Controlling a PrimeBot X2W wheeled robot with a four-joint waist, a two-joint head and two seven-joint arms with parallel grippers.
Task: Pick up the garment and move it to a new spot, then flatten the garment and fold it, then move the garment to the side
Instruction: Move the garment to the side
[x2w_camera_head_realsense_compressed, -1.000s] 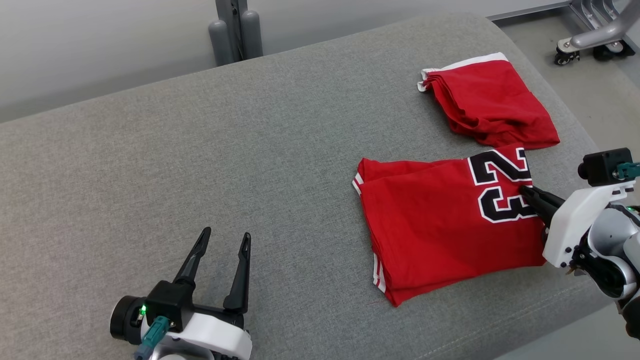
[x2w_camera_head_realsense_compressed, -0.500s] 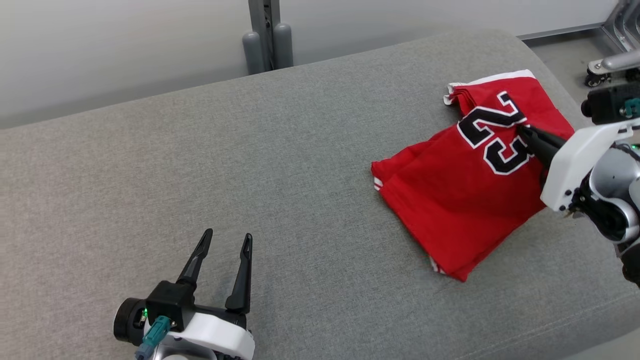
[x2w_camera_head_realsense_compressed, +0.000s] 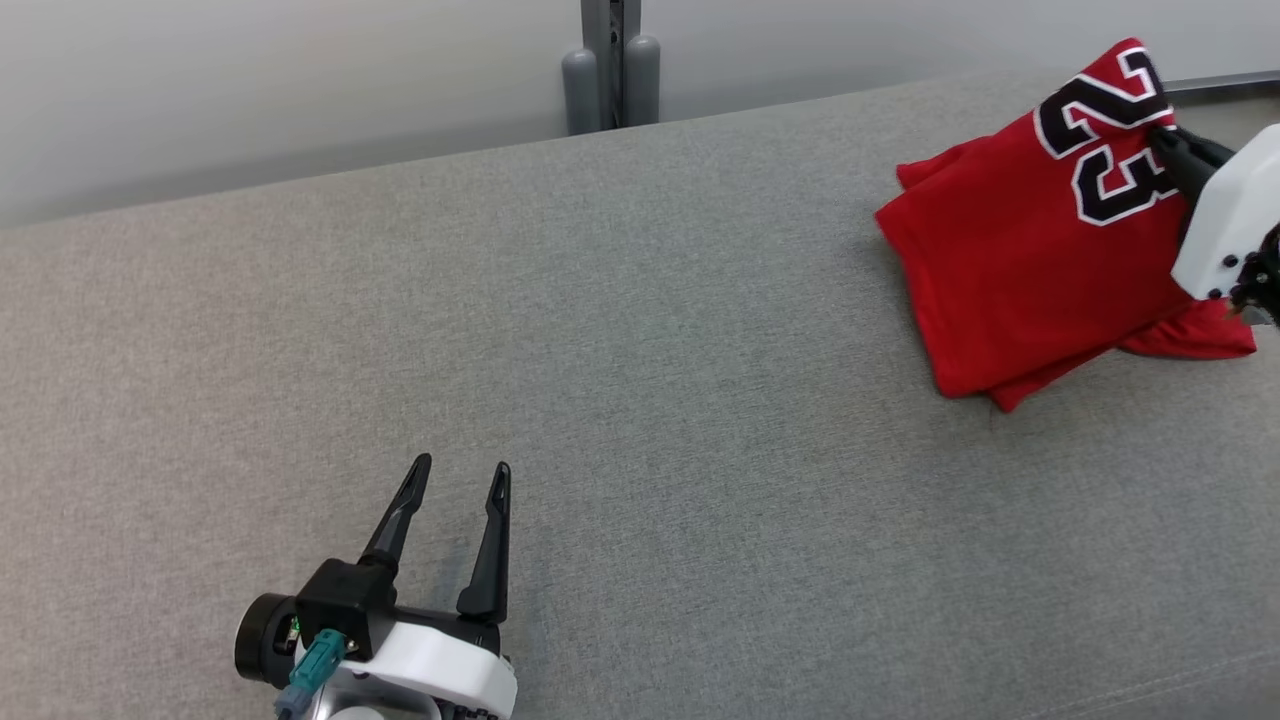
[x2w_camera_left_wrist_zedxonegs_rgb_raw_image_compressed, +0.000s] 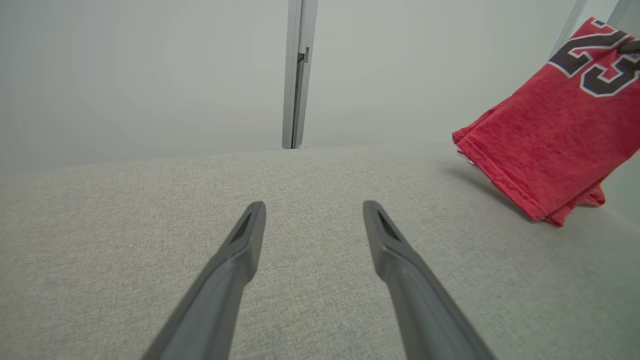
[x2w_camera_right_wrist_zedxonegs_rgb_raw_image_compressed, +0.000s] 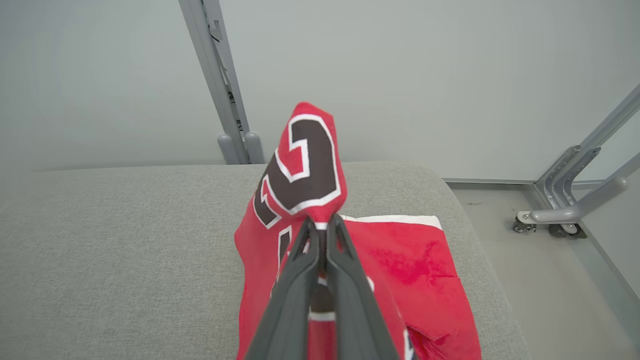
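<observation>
Lifting garment (x2w_camera_head_realsense_compressed: 1010, 260) higher, right gripper (x2w_camera_head_realsense_compressed: 1160, 138)

A: Clamped in the right gripper (x2w_camera_right_wrist_zedxonegs_rgb_raw_image_compressed: 323, 222)?
B: A red jersey (x2w_camera_right_wrist_zedxonegs_rgb_raw_image_compressed: 305, 160), pinched at its black, white-edged number, bunched up above the tips.
A: Underneath?
B: More red cloth (x2w_camera_right_wrist_zedxonegs_rgb_raw_image_compressed: 420, 265) with a white band, flat on the grey couch (x2w_camera_right_wrist_zedxonegs_rgb_raw_image_compressed: 125, 250).
A: Behind?
B: A grey post (x2w_camera_right_wrist_zedxonegs_rgb_raw_image_compressed: 220, 85) against a pale wall (x2w_camera_right_wrist_zedxonegs_rgb_raw_image_compressed: 425, 75); at right, a wheeled metal frame (x2w_camera_right_wrist_zedxonegs_rgb_raw_image_compressed: 565, 212) on the floor (x2w_camera_right_wrist_zedxonegs_rgb_raw_image_compressed: 550, 280).

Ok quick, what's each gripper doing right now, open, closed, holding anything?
Left gripper: open, holding nothing.
Right gripper: shut on the red jersey, pinching it by the number 23.
</observation>
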